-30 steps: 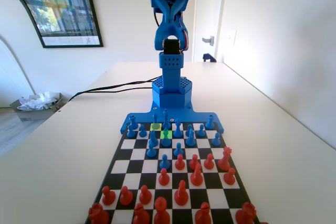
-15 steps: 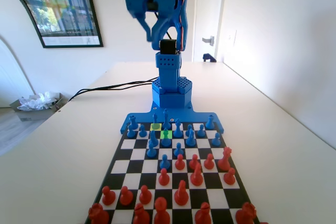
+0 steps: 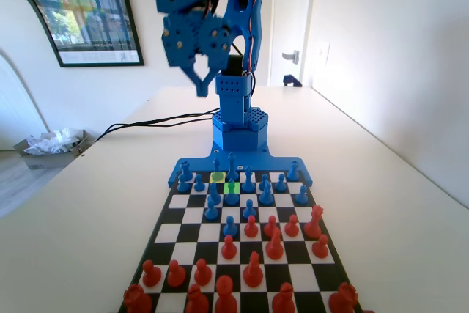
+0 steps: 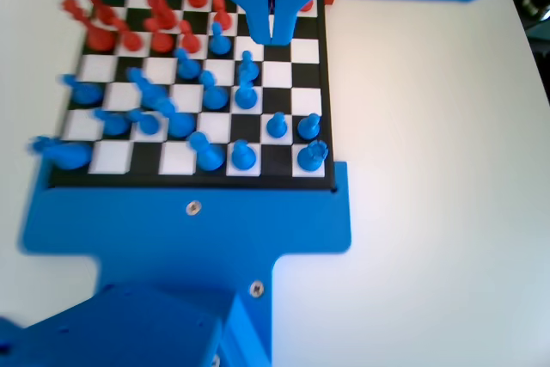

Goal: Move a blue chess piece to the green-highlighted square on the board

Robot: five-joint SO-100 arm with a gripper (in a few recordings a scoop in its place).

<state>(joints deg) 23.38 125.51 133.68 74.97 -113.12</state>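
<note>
A cream-white desk [image 3: 88,210] fills the fixed view, and everything else is placed against it. Two black cables [image 3: 157,121] trail over its top toward its left edge. Below that edge, a grey tray of crumpled white paper [image 3: 51,144] sits on the floor. On the wall above the desk's left side hangs a black-framed poster [image 3: 77,9] with a colourful picture. Beyond the desk's far end stands a white door with a metal lever handle [image 3: 292,56].
</note>
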